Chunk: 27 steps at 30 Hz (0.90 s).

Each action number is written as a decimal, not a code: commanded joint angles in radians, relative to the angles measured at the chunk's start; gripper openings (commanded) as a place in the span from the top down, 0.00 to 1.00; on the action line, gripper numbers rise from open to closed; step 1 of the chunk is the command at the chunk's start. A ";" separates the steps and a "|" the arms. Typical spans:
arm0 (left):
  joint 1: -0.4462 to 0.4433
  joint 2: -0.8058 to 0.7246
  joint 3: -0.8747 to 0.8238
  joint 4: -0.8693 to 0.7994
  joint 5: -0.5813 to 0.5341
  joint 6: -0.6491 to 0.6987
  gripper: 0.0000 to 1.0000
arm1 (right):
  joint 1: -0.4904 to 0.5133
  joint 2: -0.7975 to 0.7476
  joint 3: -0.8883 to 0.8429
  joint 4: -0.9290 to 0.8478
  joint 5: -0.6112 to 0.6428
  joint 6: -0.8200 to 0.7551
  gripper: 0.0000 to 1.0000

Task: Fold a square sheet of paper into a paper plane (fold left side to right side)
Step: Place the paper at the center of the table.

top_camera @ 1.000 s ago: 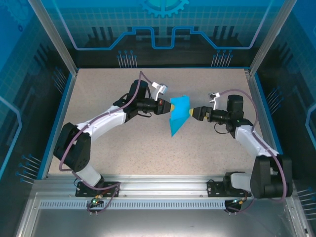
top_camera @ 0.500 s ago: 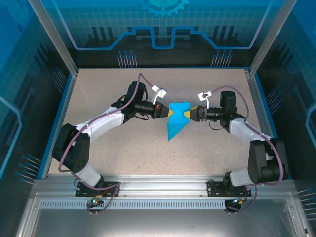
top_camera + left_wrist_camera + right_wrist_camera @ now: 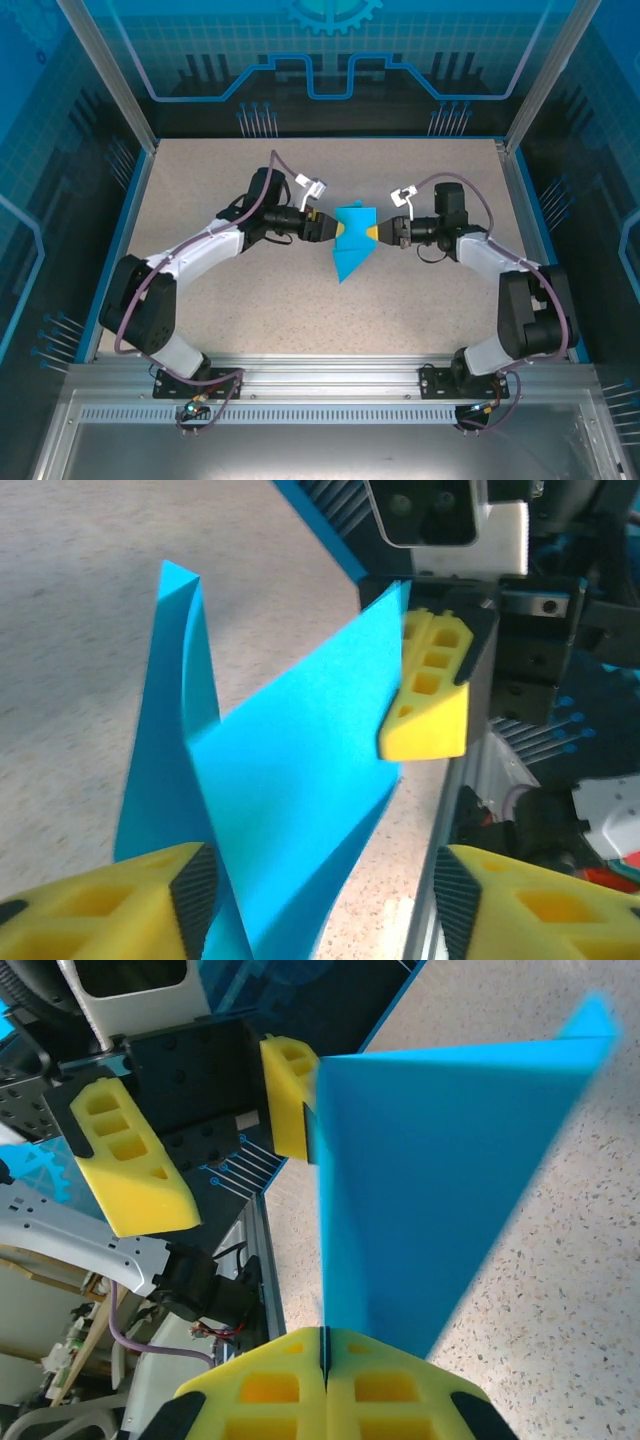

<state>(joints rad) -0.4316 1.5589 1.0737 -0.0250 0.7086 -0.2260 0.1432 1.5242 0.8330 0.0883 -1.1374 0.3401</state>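
The square sheet of paper (image 3: 352, 245) is bright blue and folded into a narrow pointed shape. It stands on edge above mid-table, its point toward the near side. My right gripper (image 3: 373, 232) is shut on its right edge; in the right wrist view the yellow pads (image 3: 400, 1390) pinch the sheet (image 3: 450, 1170) at my right gripper (image 3: 323, 1360). My left gripper (image 3: 337, 229) sits at the paper's left edge with jaws apart. In the left wrist view the sheet (image 3: 290, 780) stands loose within my left gripper (image 3: 320, 905), nearer its left finger.
The speckled beige table (image 3: 230, 310) has a blue rim (image 3: 138, 200) on three sides. An aluminium rail (image 3: 320, 375) carrying both arm bases runs along the near edge. Enclosure posts (image 3: 110, 75) stand at the back corners.
The right gripper moved left and closed on the paper's right edge. The left gripper opened and let go of the paper. Both arms and the paper shifted slightly left.
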 commanded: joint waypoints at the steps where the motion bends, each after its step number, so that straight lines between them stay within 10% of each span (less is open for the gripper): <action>1: 0.021 -0.106 -0.029 -0.078 -0.183 0.043 0.26 | 0.038 0.080 0.072 -0.086 0.007 0.008 1.00; 14: -0.160 -0.320 -0.178 -0.234 -0.537 0.084 0.24 | 0.053 0.329 0.182 -0.162 0.163 0.158 0.96; 27: -0.435 0.013 -0.075 -0.262 -0.849 0.001 0.25 | 0.050 0.401 0.223 -0.303 0.293 0.235 0.93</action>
<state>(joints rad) -0.8417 1.5078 0.9356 -0.2535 -0.0353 -0.2035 0.1856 1.9053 1.0363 -0.1627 -0.8700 0.5446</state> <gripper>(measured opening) 0.751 0.068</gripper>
